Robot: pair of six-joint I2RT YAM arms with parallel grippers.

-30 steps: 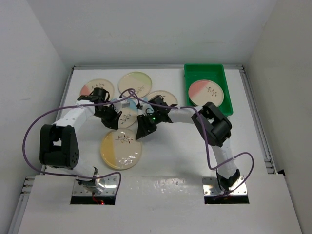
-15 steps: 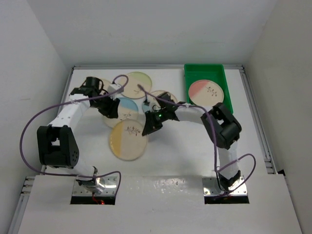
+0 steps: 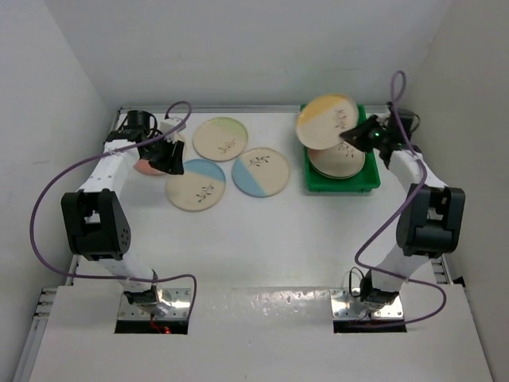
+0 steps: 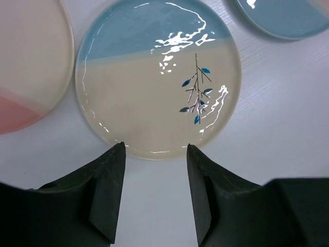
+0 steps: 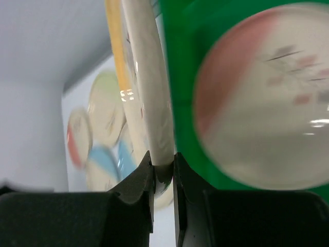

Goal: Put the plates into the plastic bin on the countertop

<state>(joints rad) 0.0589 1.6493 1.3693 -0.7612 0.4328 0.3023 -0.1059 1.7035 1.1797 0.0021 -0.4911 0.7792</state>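
Note:
Held tilted on edge over the green plastic bin (image 3: 343, 188), a yellow-and-cream plate (image 3: 326, 120) has its rim clamped in my right gripper (image 3: 355, 137). The right wrist view shows that rim (image 5: 154, 103) pinched in the right gripper (image 5: 163, 165), with the bin (image 5: 181, 77) and a pink-part plate (image 5: 267, 103) lying in it. On the white countertop (image 3: 262, 239) lie a blue-part plate (image 3: 196, 185), a second blue one (image 3: 261, 171), a pale green one (image 3: 220, 138) and a pink one (image 3: 141, 165). My left gripper (image 3: 171, 161) stands open and empty; in its wrist view the left gripper (image 4: 154, 149) is at the near edge of the blue-part plate (image 4: 159, 77).
White walls close in the countertop at the back and both sides. A raised rim (image 3: 413, 183) runs along the right of the bin. Purple cables loop from both arms. The pink plate (image 4: 25, 67) lies left of my left fingers.
My right gripper has carried the yellow plate from the table's middle up to the bin. My left gripper has opened and drawn back to the far left. The plates now lie spread apart.

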